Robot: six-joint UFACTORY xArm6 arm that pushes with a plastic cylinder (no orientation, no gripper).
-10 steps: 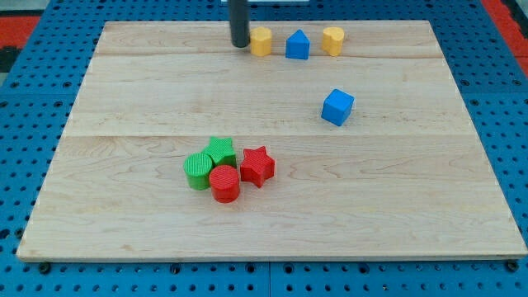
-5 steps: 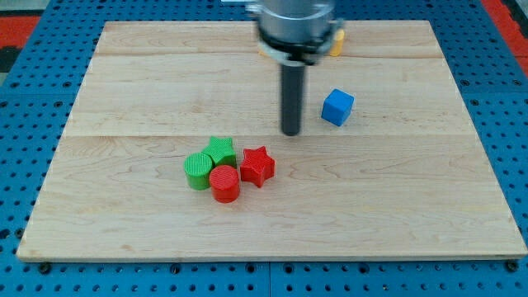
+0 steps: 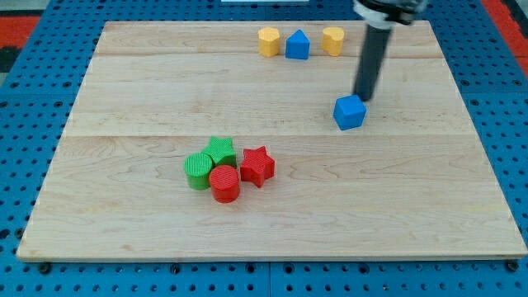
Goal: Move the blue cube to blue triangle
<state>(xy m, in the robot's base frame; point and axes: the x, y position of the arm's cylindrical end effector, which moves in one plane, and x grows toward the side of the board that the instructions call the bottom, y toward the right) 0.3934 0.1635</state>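
The blue cube [image 3: 350,112] lies on the wooden board, right of centre. My tip [image 3: 363,97] stands just above and to the right of the cube, at or very near its upper right corner. The blue triangle [image 3: 297,44] sits near the view's top edge of the board, between two yellow blocks, well above and to the left of the cube.
A yellow block [image 3: 268,40] lies left of the blue triangle and another yellow block [image 3: 333,40] right of it. Left of centre, a green cylinder [image 3: 198,170], a green star [image 3: 220,151], a red cylinder [image 3: 224,183] and a red star [image 3: 256,165] cluster together.
My tip swept from the top left, past the cube's left, round to its upper right. The blue cube has shifted slightly right and down and turned a little.
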